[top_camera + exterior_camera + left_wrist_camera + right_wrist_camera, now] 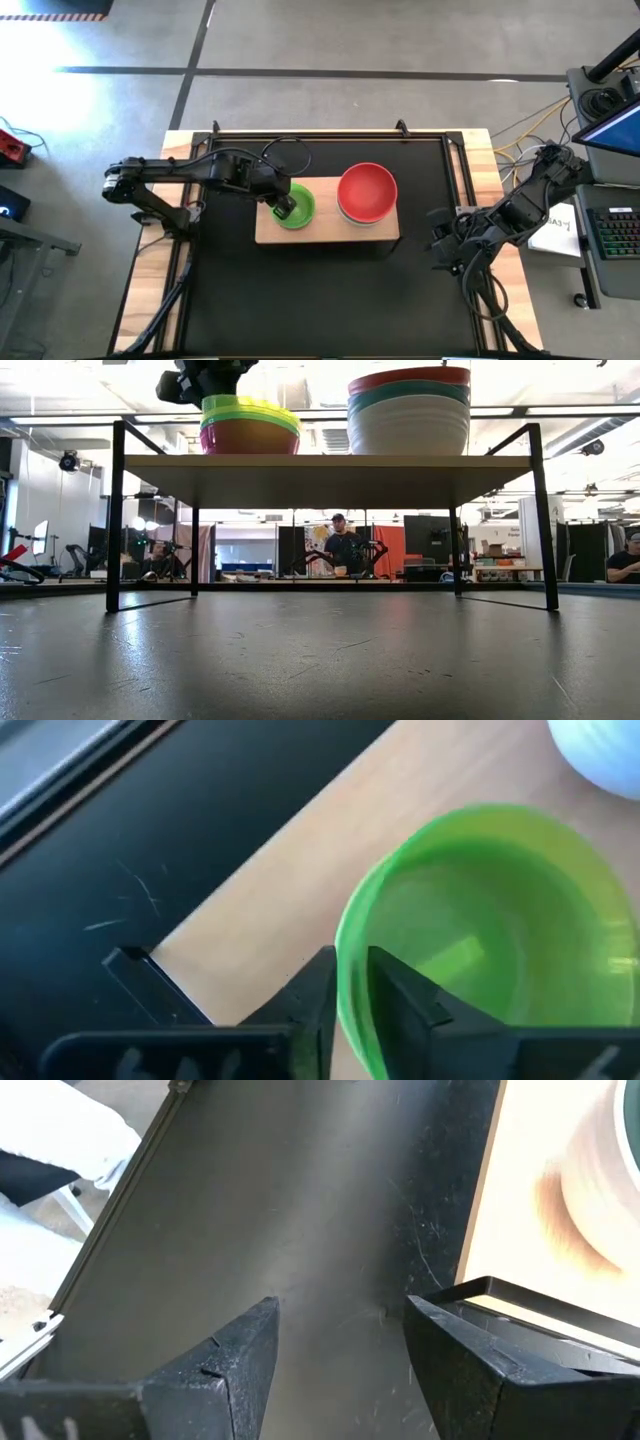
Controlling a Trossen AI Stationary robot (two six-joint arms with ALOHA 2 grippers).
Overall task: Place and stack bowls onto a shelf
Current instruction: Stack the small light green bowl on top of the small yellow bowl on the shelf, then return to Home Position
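Observation:
The light-wood shelf point(325, 228) stands on black legs over the mat. On its left part is the small-bowl stack point(250, 428), with the bright green bowl point(297, 205) on top and yellow-green and magenta walls below. On its right part is the large-bowl stack point(408, 410), red bowl point(367, 190) uppermost, then teal, then white. My left gripper point(283, 208) is over the green bowl's left edge, shut on its rim. My right gripper point(440, 245) hangs open beside the shelf's right end, over the mat, touching nothing. My left gripper point(350, 1010) holds the bright green bowl by its rim point(345, 955) on the side toward the table's left. One finger is inside the bowl and one outside, coming from above and slanting from the left. The bowl sits upright, nested on the small-bowl stack.
The black mat point(320, 290) lies bare in front of the shelf and under it. A black rail frame point(330, 133) runs along the table's far side. A laptop and keyboard point(615, 215) stand off the table's right edge. People sit in the room behind point(345, 545).

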